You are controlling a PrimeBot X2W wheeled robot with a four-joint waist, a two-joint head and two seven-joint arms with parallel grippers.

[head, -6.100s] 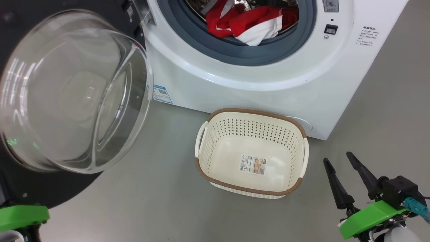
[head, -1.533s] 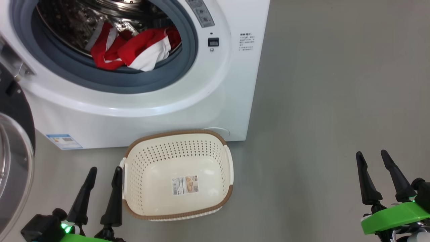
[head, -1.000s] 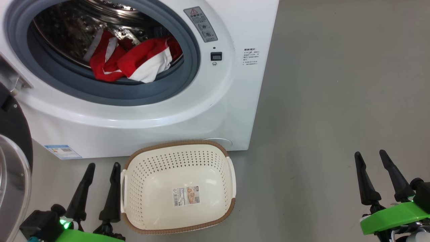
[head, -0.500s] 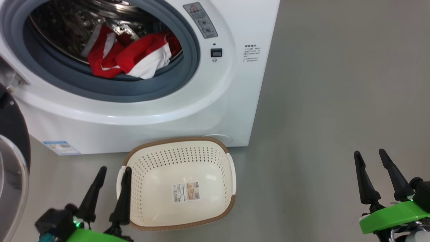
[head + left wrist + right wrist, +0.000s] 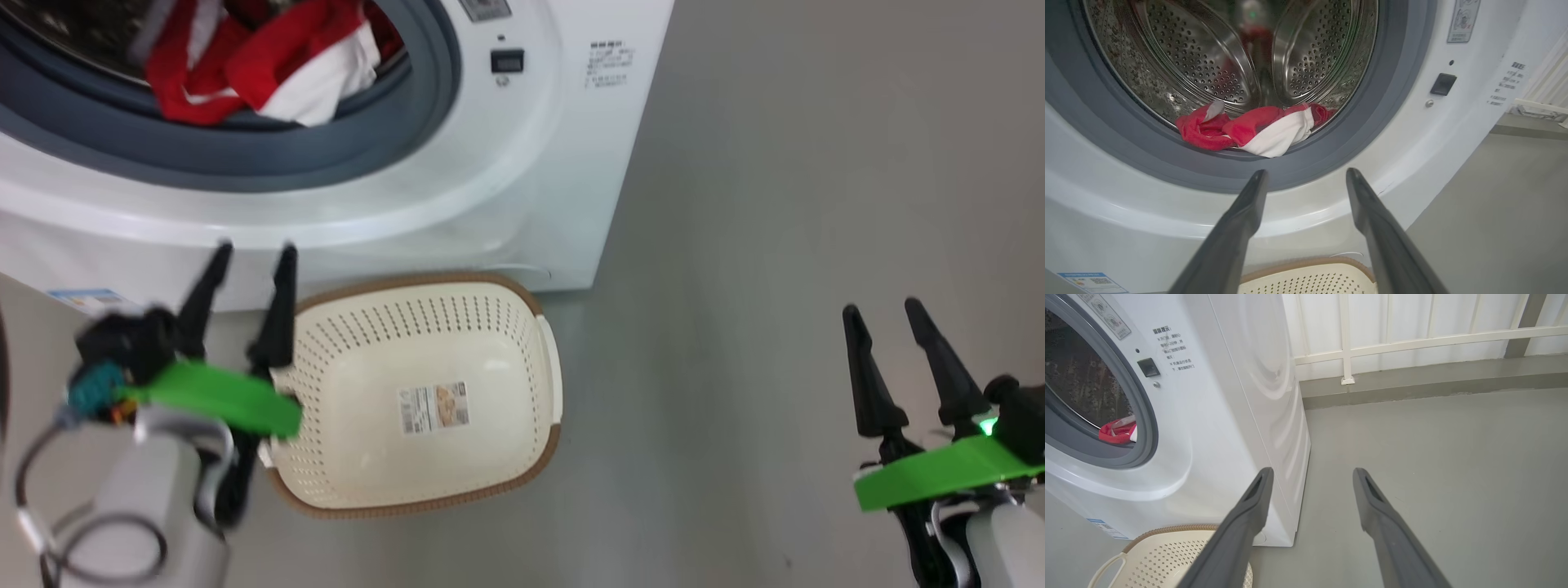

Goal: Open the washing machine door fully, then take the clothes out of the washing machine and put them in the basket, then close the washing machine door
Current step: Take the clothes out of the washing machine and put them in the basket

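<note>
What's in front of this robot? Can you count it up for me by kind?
washing machine: 1
basket: 1
heap of red and white clothes: 1 (number of garments cannot be told)
grippers: 2, the left gripper and the right gripper, both open and empty
Total: 5

Top of washing machine [image 5: 522, 163] cropped by frame edge, clothes [image 5: 269, 65] inside it partly cut. Unreadable: print [image 5: 608, 64] right of its opening. Below it, basket [image 5: 424, 327] left rim hidden behind blurred left end effector [image 5: 255, 247].

red-and-white clothes [image 5: 253, 69], cream perforated basket [image 5: 498, 327]
</note>
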